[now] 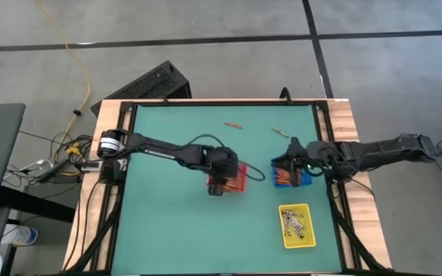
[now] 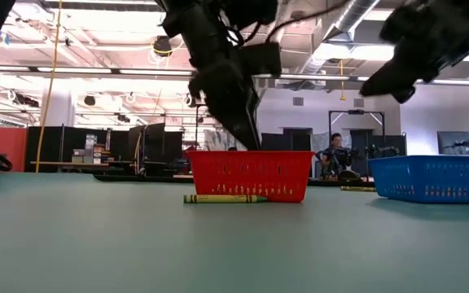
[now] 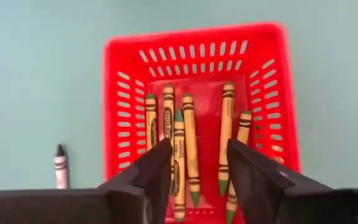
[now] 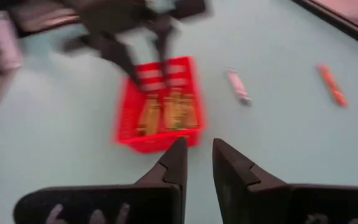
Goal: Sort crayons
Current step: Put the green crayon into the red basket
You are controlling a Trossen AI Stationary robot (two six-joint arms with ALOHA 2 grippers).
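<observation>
Green-wrapped crayons (image 3: 188,149) lie side by side in the red tray (image 3: 124,93), long axes roughly parallel and running along the tray's length, as the left wrist view shows. The left gripper (image 3: 199,163) hangs directly over them with its fingers spread and nothing between them; the sticks lie below the gap, in line with it rather than across it. On the mat just outside the tray lies a grey crayon (image 3: 60,167), to one side of the left fingers (image 3: 160,165). The low view shows a further green crayon (image 2: 225,198) flat on the mat against the tray's near wall, its axis along that wall. Farther out, toward the table's far edge, an orange crayon (image 1: 233,123) and a yellowish one (image 1: 279,132) lie apart from each other on open mat. The right gripper (image 4: 197,163) is moving well above the table near the blue tray (image 1: 304,179), fingers a little apart and empty, with orange crayons (image 1: 282,179) in that tray. A yellow tray (image 1: 298,227) nearer the front holds grey sticks (image 1: 294,221). For the grey crayon and the green one beside the red tray the left arm looks nearer; the yellowish stick looks closer to the right arm. Either pick would probably want the fingers turned to straddle the stick across its length.
</observation>
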